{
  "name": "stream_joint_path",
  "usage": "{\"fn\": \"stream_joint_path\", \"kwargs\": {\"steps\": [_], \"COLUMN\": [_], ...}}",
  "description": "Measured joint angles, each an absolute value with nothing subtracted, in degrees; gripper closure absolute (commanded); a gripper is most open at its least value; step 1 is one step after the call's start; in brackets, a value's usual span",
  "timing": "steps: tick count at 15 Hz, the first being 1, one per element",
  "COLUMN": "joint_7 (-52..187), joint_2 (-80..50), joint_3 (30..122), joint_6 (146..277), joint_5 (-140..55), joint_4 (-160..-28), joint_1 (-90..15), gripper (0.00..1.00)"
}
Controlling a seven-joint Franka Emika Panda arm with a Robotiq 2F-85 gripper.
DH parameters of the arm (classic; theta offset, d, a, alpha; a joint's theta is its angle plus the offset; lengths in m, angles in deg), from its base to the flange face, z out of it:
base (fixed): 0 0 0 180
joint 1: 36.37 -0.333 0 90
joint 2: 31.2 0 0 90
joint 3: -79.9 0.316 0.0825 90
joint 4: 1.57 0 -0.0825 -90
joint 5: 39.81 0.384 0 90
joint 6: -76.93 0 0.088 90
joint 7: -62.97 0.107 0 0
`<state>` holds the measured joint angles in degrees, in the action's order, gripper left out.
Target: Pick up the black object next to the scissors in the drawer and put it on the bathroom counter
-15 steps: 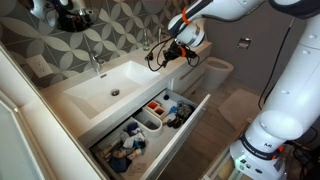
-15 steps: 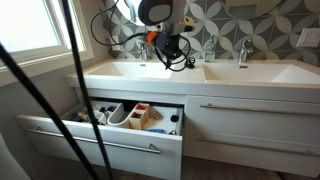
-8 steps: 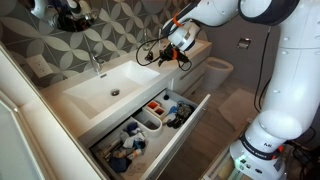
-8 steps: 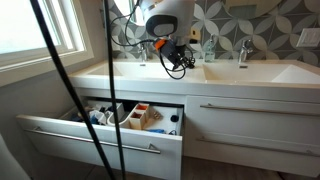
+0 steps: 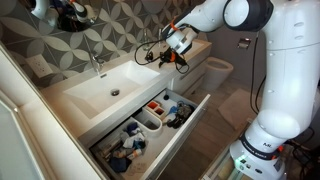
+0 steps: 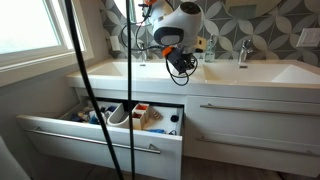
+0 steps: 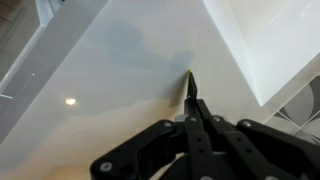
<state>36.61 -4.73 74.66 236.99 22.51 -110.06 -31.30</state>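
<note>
My gripper (image 5: 177, 41) hangs over the white bathroom counter (image 5: 196, 52) beside the sink and also shows in an exterior view (image 6: 178, 56). It is shut on a thin black object (image 7: 191, 86) whose pointed tip sticks out past the fingertips (image 7: 193, 108), just above the counter surface (image 7: 110, 70). Black looped cable (image 5: 153, 52) dangles around the gripper (image 6: 181, 66). The drawer (image 5: 186, 131) below stands open with mixed items inside (image 6: 60, 136). I cannot make out the scissors.
A white sink basin (image 5: 103, 90) with a faucet (image 5: 96, 60) sits beside the gripper; another faucet (image 6: 243, 50) is near it. A toilet (image 5: 218, 70) stands past the counter end. A thick black cable (image 6: 88, 90) crosses the foreground.
The gripper has moved along the counter away from the sink with the black object and has come a little lower. The drawer has not moved.
</note>
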Motion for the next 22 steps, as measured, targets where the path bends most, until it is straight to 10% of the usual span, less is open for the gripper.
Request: {"fn": "stream_joint_path", "kwargs": {"steps": [12,22], "joint_7": [36.3,46.1], "joint_2": [-2.9,-15.1], "joint_3": [74.4,54.8], "joint_6": [237.0,226.0], "joint_5": [22.6,-17.2], "joint_4": [-107.9,-114.9], "joint_1": [-30.5,-45.3], "gripper": [0.02,0.00]}}
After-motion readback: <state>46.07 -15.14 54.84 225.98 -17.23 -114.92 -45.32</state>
